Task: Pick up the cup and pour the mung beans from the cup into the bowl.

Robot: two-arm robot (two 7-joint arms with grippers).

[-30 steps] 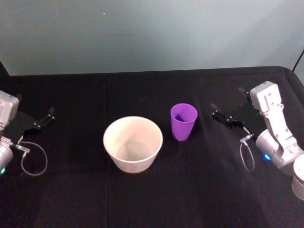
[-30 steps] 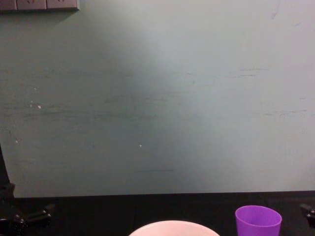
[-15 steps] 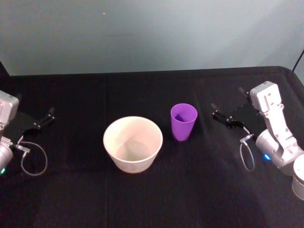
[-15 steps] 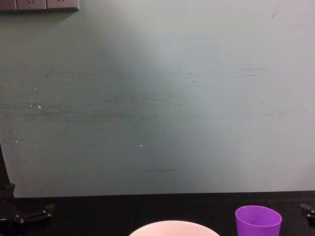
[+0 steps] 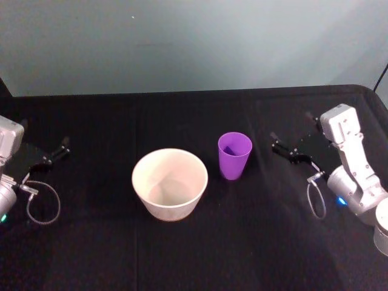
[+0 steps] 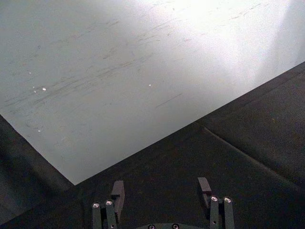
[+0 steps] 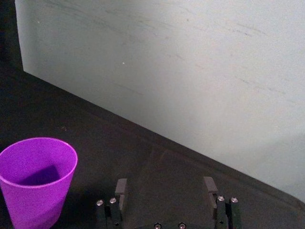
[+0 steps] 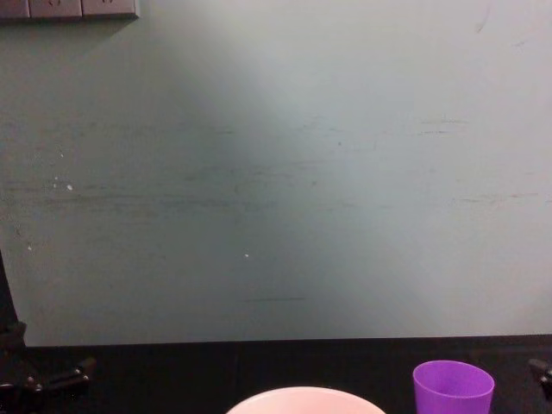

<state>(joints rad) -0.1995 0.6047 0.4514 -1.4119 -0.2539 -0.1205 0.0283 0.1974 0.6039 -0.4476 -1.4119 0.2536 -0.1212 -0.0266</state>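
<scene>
Purple plastic, smooth and thin-walled: the cup, upright on the black cloth, just beside the bowl on its right, with a narrow gap between and no contact. Low in the chest view, the same cup with the bowl showing its pale rim to the left. From the right wrist, the cup with its open mouth up. Something dark low inside, too shadowed to tell beans from shade.

Probably light even when loaded, and stiff enough to keep shape under a gentle squeeze, though apt to flex near the rim. Slick sides and a taper narrowing to the base, so likely to slide down out of a loose grip. Best taken from the side, around the middle or a little above it, fingers level, firm but not crushing. Easy to tip with a nudge — worth approaching squarely, without brushing the side first. Not fragile; spilling the greater worry.

Right gripper near the cup on its right, apart from it, held over the cloth, fingers spread wide with nothing between them. Same wide spread of the right gripper in its own wrist view. Left gripper parked at the far left of the table, well apart from the bowl. Left gripper likewise spread and empty in its wrist view.

Judging by the layout: grasp not yet begun, nothing poured, only a bare pale inside to the bowl. Next, most likely, a sideways reach by the right arm toward the cup — then a lift and a tilt over the bowl's rim
</scene>
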